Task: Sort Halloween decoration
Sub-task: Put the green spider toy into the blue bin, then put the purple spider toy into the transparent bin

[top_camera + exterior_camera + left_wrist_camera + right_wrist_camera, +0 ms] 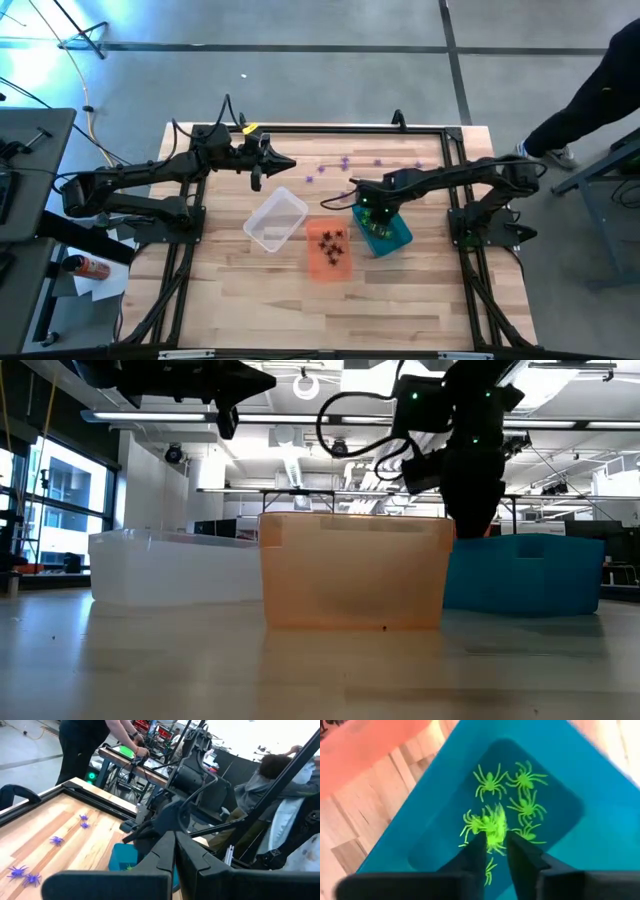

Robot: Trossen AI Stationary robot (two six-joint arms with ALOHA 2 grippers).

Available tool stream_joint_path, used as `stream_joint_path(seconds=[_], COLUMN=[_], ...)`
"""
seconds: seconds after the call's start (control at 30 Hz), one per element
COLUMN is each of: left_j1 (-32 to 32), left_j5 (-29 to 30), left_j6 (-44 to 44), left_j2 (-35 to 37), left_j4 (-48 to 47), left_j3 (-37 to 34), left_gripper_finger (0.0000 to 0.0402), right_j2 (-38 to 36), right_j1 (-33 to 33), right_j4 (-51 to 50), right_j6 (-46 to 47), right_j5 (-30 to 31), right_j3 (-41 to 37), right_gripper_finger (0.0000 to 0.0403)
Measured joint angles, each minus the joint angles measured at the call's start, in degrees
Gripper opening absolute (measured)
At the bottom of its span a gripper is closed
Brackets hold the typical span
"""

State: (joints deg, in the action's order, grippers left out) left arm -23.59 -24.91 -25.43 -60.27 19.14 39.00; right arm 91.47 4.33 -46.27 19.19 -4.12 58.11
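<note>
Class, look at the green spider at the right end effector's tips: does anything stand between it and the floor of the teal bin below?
Nothing visible does. The right end effector hangs over the open teal bin with the green spider at its fingertips. Only other green spiders lie on the bin's floor beneath it.

**Dark twin arms, cabled and lit**

Both arms are matte black with chunky jointed housings. The left arm [150,180] carries a yellow tag near its wrist. The right arm [450,180] wears looping black cables and small green indicator lights.
</note>
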Motion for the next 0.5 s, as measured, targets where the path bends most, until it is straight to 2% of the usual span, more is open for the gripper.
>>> stream_joint_path(seconds=[0.3,0.43,0.5], left_j1=[-2.1,-4.2,-5.2], left_j5=[0.0,-0.1,0.0], left_j6=[0.1,0.1,0.1], left_j2=[1.7,3.1,3.3], left_j4=[-0.1,-0.6,-1.1], left_j3=[0.0,0.0,0.0], left_gripper_finger=[0.0,0.0,0.0], right_j2=[0.2,-5.4,-9.9], right_j1=[0.2,0.9,1.4], right_j4=[-0.8,-3.7,-4.4], right_j6=[0.0,-1.3,-1.8], right_j5=[-3.1,-3.1,0.3], right_j3=[0.0,0.2,1.3], right_gripper_finger=[0.0197,0.0233,0.0239])
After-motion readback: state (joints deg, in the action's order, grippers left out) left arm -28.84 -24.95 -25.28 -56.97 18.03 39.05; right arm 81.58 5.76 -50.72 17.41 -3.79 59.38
